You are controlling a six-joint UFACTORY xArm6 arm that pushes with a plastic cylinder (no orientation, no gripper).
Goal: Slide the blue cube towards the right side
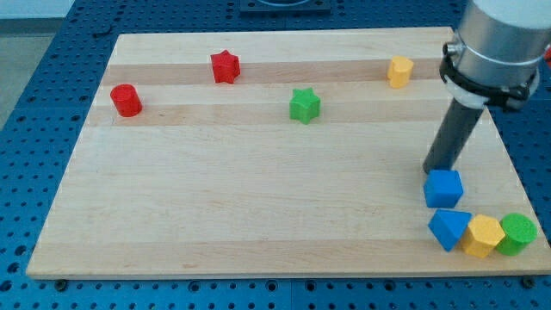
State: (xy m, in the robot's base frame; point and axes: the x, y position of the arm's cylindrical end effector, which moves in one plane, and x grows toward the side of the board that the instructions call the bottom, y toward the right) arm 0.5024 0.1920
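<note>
The blue cube sits on the wooden board near the view's right edge, low down. My tip rests just above the cube's top-left corner, touching or almost touching it. The dark rod rises from there up to the grey arm housing at the view's top right.
Right below the cube lie a blue triangular block, a yellow hexagonal block and a green cylinder in a row. Farther off are a yellow block, a green star, a red star and a red cylinder.
</note>
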